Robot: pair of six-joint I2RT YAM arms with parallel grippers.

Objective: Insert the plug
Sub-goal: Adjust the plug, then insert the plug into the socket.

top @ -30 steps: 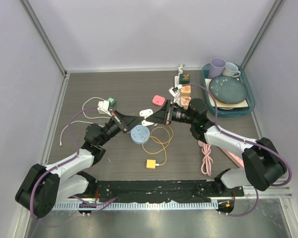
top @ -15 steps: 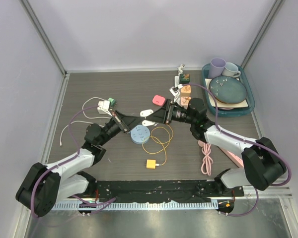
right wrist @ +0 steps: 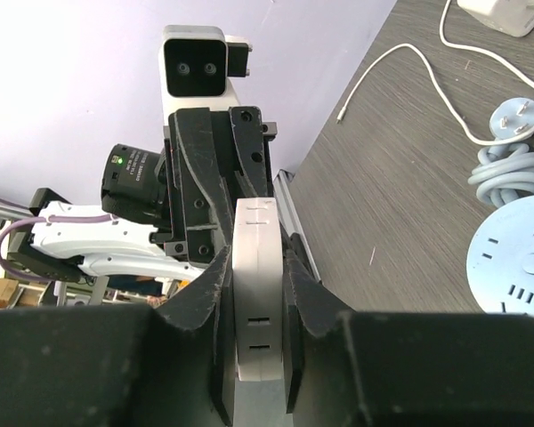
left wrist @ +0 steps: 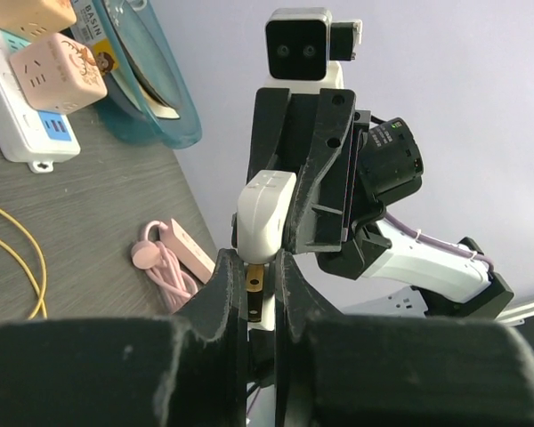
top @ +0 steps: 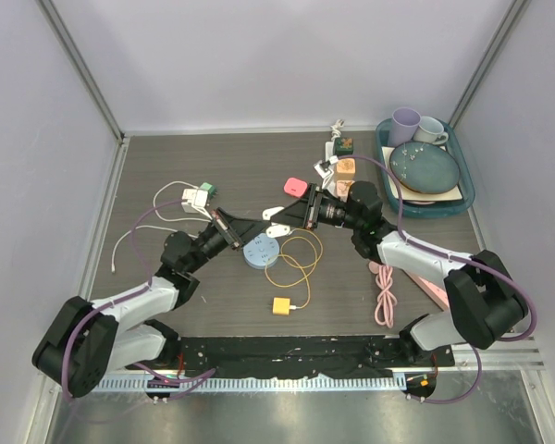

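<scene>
Right gripper [right wrist: 256,267], clamped on a white socket block [right wrist: 256,236], meets left gripper [left wrist: 254,271], pinched shut on the plug [left wrist: 254,285], just beyond the round blue power disc [top: 262,251]; prongs point along the shared axis away from the block. Far right of the disc, teal tray [top: 471,190] holds plate [top: 424,167], two cups [top: 404,125].

Plug [left wrist: 255,283] and adapter [left wrist: 265,213] sit behind round socket [top: 261,251], left of tray [top: 469,181].
</scene>
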